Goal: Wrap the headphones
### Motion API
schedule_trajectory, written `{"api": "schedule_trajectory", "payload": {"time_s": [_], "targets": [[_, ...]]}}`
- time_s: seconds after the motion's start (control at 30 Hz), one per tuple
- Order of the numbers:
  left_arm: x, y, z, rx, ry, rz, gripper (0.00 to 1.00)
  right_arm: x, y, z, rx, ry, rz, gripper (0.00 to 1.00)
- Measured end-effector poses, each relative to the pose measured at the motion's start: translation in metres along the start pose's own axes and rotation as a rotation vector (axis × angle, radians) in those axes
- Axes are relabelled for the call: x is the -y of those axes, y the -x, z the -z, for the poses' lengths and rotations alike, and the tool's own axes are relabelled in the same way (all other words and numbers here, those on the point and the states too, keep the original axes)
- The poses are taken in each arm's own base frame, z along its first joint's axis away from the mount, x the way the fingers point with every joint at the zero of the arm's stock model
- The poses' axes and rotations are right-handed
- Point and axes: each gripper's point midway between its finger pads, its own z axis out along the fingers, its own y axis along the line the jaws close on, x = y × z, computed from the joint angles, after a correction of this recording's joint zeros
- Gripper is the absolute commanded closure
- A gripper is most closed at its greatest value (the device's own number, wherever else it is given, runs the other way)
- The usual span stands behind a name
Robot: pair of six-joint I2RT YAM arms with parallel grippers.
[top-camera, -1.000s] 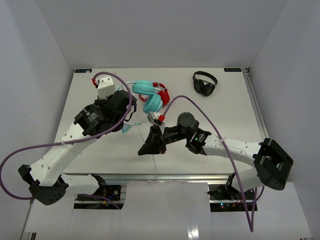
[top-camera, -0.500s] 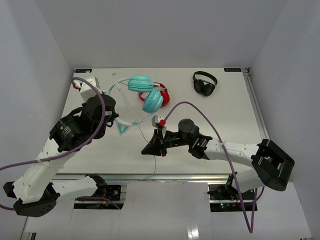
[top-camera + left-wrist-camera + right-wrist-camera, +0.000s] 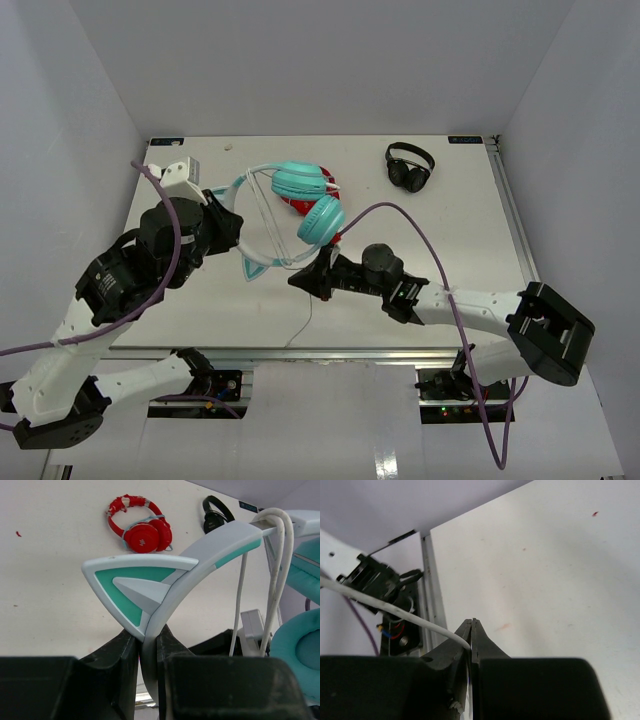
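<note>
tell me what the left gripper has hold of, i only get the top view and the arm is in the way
Observer: The left gripper is shut on the pale headband of the teal headphones, just under a cat-ear point.
Operator: anything wrapped round it yet
Observer: The white cable is looped over the headband near the ear cup, with strands hanging down.
Operator: and the other arm, what is it holding
Observer: The right gripper is shut with the cable pinched at its fingertips. From there the cable runs off to the left of that view.
</note>
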Motion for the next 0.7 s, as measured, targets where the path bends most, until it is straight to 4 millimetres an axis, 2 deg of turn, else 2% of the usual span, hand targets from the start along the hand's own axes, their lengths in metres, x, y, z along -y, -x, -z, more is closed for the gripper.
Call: {"api": "schedule_trajectory", "payload": {"time_s": [0.13, 0.3, 0.53, 0.7], "targets": [[0.01, -0.015, -0.002, -0.052, -0.066, -0.012, 1.0, 0.023, 0.018, -0.002, 0.073, -0.135, 0.001, 0.92], [0.009, -0.034, -0.011, -0.112, -0.065, -0.047, 1.0, 0.052, 0.051, 0.001, 0.195, -0.319, 0.003, 0.92], [-0.003, -0.033, -0.013, -0.097, -0.005, -0.069, 1.0, 0.08, 0.07, 0.015, 0.289, -0.478, 0.005, 0.92], [-0.012, -0.027, -0.013, -0.061, 0.04, -0.062, 1.0, 0.087, 0.068, 0.026, 0.316, -0.516, -0.003, 0.92]]}}
